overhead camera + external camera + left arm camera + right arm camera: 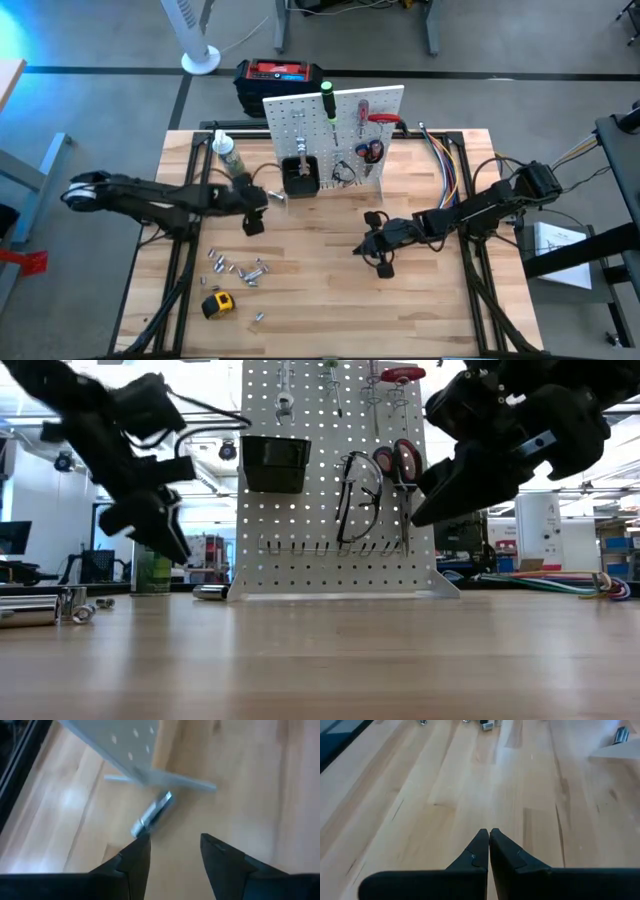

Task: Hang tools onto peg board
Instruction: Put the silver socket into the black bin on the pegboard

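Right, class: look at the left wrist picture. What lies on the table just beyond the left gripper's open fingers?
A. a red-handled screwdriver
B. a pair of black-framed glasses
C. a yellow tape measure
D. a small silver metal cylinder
D: the left gripper has its fingers apart, and a small silver metal cylinder lies on the wooden table just past them, by the peg board foot.

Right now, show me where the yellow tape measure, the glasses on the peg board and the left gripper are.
yellow tape measure (217,303): high view, on the middle of its yellow case.
glasses (360,500): low view, on the black frame.
left gripper (175,851): left wrist view, midway between its two open fingertips.
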Tool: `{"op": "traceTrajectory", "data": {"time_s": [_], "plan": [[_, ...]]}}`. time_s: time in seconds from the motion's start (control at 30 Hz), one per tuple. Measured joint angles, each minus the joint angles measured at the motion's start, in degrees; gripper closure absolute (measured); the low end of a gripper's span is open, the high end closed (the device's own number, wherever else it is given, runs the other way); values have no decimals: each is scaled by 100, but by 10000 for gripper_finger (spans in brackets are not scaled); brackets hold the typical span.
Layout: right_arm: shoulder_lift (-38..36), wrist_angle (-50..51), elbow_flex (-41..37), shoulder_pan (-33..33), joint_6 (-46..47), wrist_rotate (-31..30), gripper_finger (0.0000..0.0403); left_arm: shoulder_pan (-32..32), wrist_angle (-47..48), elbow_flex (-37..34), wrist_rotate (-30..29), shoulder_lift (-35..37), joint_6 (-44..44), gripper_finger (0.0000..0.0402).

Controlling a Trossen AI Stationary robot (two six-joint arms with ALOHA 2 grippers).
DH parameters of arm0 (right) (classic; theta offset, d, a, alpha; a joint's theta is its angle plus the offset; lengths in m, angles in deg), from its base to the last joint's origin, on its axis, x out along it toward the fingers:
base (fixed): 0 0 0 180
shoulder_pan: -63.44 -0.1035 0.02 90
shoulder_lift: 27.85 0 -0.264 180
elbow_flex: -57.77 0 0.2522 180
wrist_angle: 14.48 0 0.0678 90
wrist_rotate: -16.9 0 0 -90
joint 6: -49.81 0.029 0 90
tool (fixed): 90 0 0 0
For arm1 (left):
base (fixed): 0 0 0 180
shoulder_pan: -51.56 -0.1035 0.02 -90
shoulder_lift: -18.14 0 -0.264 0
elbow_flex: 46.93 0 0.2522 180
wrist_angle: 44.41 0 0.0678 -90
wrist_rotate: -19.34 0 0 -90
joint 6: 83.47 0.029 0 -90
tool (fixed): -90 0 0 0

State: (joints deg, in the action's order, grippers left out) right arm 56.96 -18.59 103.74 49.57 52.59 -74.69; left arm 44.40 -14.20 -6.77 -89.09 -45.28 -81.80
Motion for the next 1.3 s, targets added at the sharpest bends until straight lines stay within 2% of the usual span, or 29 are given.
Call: {"op": "traceTrajectory", "data": {"time_s": [0.07, 0.23, 0.43, 0.77, 0.93, 1.07, 1.17, 1.3], "plan": [[31, 5, 0, 0, 23, -1, 403, -363, -469, -222, 260, 55, 232, 241], [34, 16, -2, 2, -33, -1, 403, -885, -959, -407, 381, 70, 826, 244], [10, 22, 7, 2, -268, -1, 403, -1352, -1323, -384, 1498, -270, 1442, 244], [7, 118, 22, 2, -270, -1, 403, -1812, -1953, -361, 1515, -1216, 1692, 244], [7, 143, 22, 2, -229, -1, 403, -1897, -2128, -353, 2063, -1688, 1537, 244], [5, 143, 22, 2, -199, -1, 403, -1901, -2206, -331, 2156, -1961, 1420, 249], [5, 141, 22, 2, -170, -1, 403, -1899, -2216, -331, 2163, -1991, 1245, 270], [5, 142, 22, 2, -46, -1, 403, -1892, -2048, -337, 2198, -1787, 990, 336]]}}
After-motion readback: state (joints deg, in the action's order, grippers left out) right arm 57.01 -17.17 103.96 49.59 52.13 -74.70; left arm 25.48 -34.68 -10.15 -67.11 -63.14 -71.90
